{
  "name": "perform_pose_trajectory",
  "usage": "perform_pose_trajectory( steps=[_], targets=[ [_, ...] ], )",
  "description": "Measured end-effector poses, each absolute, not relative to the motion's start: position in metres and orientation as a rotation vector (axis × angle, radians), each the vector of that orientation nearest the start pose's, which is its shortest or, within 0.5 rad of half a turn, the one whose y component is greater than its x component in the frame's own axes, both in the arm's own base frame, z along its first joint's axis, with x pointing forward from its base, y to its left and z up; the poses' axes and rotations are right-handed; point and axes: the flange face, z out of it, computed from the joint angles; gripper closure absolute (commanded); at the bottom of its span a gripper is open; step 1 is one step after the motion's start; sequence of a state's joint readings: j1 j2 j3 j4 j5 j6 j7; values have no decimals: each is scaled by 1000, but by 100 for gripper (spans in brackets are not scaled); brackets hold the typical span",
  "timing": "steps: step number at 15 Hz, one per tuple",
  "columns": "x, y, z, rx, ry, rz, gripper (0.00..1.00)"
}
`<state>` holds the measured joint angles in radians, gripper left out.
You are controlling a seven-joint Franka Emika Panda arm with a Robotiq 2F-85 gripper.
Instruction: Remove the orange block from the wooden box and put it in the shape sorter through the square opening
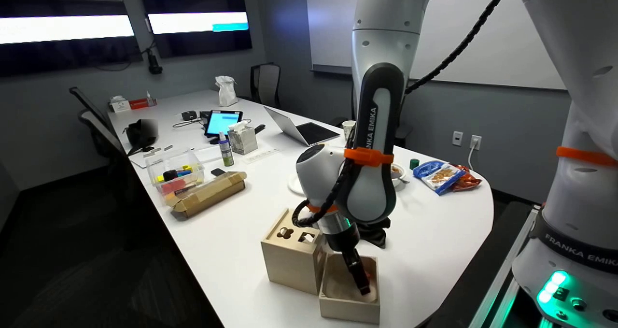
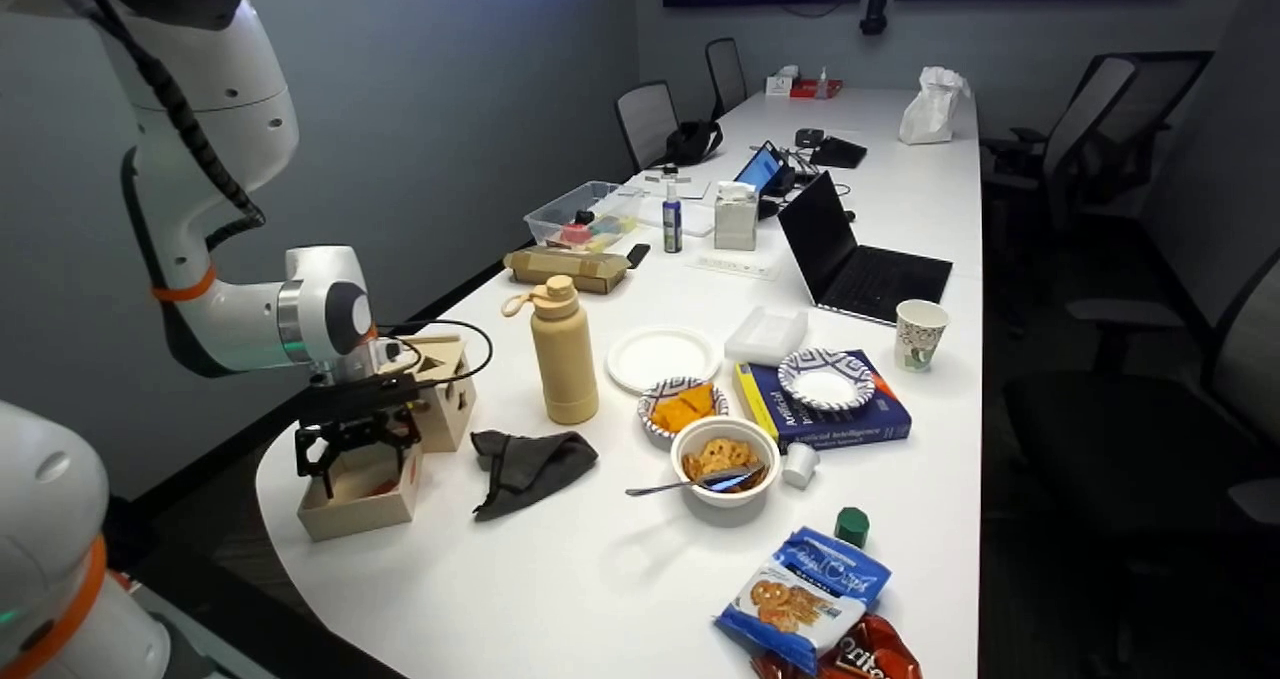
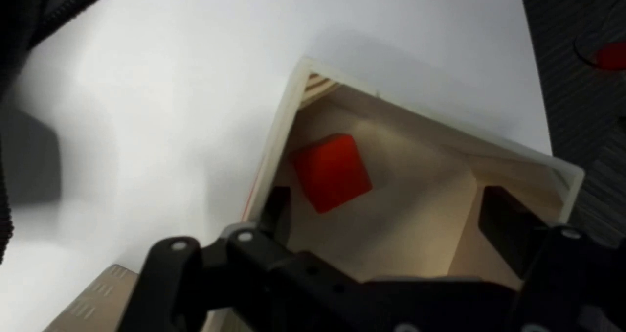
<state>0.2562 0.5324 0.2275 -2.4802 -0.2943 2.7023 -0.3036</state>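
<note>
The orange block (image 3: pixel 335 173), looking red-orange in the wrist view, lies on the floor of the wooden box (image 3: pixel 442 119), close to one wall. A sliver of the orange block (image 1: pixel 368 274) shows in an exterior view, mostly behind a finger. My gripper (image 3: pixel 384 205) reaches down into the box, open, with its fingers wide apart. The block sits beyond the fingertips, nearer the left-hand finger, and is not gripped. Beside the wooden box (image 1: pixel 350 311) stands the taller shape sorter (image 1: pixel 292 265), with cut-outs in its top. Which cut-out is the square opening I cannot tell for certain.
A black cloth (image 2: pixel 530 469) lies near the boxes, and a tan bottle (image 2: pixel 565 359) stands behind it. Farther along are a bowl of food (image 2: pixel 725 459), a paper plate (image 2: pixel 662 359), a blue book (image 2: pixel 840 414) and snack bags (image 2: pixel 805 599). The table edge runs close to the boxes.
</note>
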Motion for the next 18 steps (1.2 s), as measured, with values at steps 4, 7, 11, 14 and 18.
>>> perform_pose_trajectory(
  steps=[4,7,11,14,18],
  targets=[
    [353,221,72,-2626,-1708,431,0],
    [349,226,72,-2580,-1823,423,0],
    [342,228,74,-2524,-1958,417,0],
    [340,226,77,-2491,-2030,410,0],
    [339,225,77,-2421,-2128,409,0]
  ],
)
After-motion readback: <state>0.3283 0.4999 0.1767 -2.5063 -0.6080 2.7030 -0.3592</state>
